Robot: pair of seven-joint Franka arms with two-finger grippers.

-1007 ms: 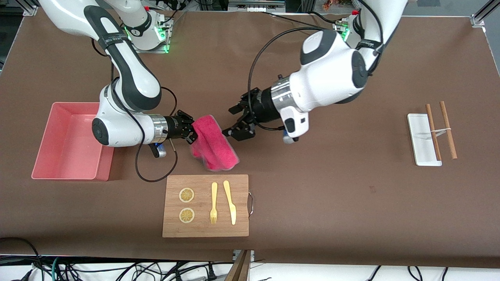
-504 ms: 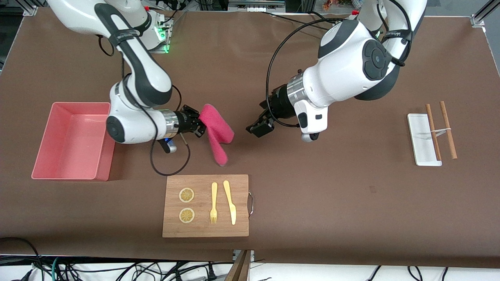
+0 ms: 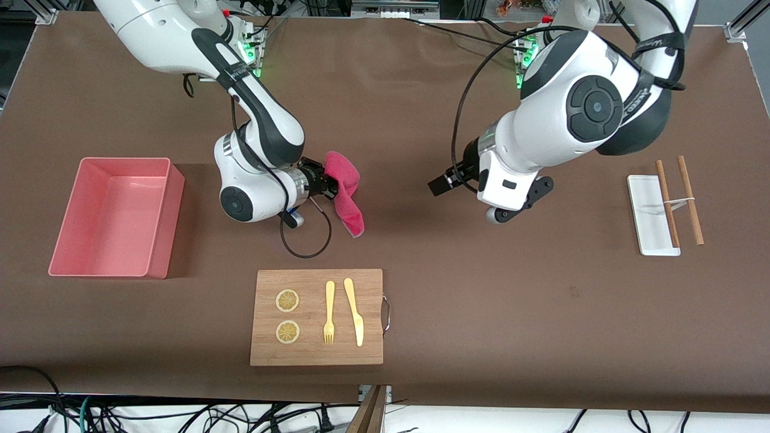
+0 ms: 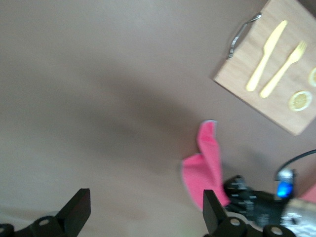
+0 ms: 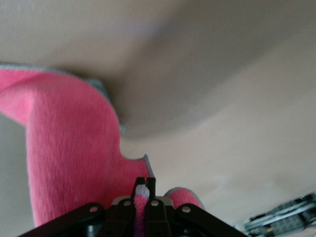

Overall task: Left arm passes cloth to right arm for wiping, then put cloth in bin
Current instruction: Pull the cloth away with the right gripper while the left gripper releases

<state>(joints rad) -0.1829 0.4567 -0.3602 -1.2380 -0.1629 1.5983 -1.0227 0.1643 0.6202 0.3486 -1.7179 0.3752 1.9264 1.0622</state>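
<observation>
Two arms over the brown desk (image 3: 421,288). Right gripper (image 3: 329,183) up over the desk's middle, jaws clenched on one edge of the pink cloth (image 3: 348,191); rest of the cloth drooping below the grip, lower tip close to the desk surface, contact impossible to tell. Same grip seen in the right wrist view: right gripper (image 5: 144,190) pinching the cloth (image 5: 69,148), pink face outward, thin grey edging along the fold.

Left gripper (image 3: 442,183) also up over the desk's middle, toward the left arm's end, well apart from the cloth; jaws released, holding nothing. In the left wrist view, left gripper (image 4: 143,210) with two dark fingertips (image 4: 79,207) spread wide over bare desk; cloth (image 4: 205,165) and wooden board (image 4: 274,61) visible farther off.

Pink bin (image 3: 114,216) near the desk's edge at the right arm's end. Wooden board (image 3: 317,317) close to the desk's edge nearest the front camera, carrying two lemon slices (image 3: 287,300), a yellow fork (image 3: 329,313) and a yellow knife (image 3: 355,311). White tray (image 3: 648,213) near the left arm's end, two brown sticks (image 3: 678,201) lying partly across it.
</observation>
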